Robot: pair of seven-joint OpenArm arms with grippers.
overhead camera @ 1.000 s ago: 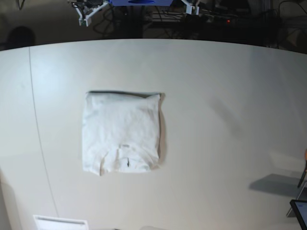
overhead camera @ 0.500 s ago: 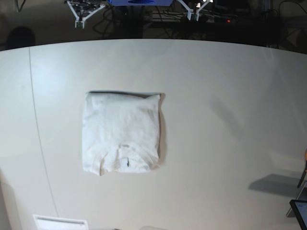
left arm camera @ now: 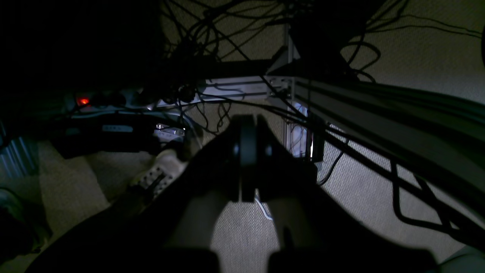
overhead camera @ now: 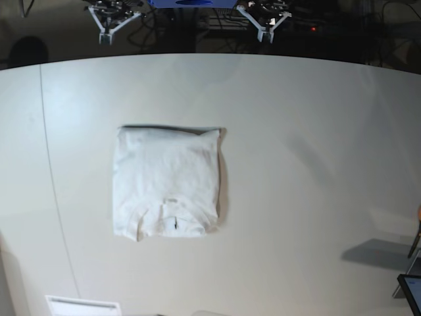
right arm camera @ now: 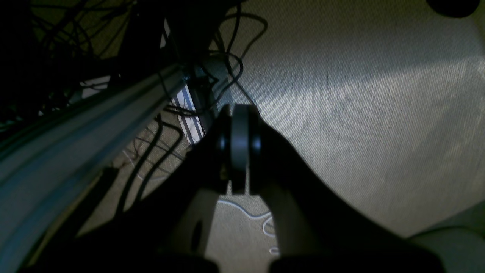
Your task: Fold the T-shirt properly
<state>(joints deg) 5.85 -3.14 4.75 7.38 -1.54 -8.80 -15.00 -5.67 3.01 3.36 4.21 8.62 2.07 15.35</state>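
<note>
The T-shirt point(overhead camera: 166, 182) lies folded on the worktop point(overhead camera: 309, 131), left of its middle in the base view. The right claw point(overhead camera: 105, 33) and the left claw point(overhead camera: 263, 31) hang behind the far edge of the worktop, well apart from the T-shirt, above the floor point(right arm camera: 360, 113) and cables point(left arm camera: 227, 30).

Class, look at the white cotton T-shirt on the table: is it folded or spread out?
Folded. The white cotton T-shirt lies as a compact rectangle on the pale table, no sleeves sticking out.
</note>
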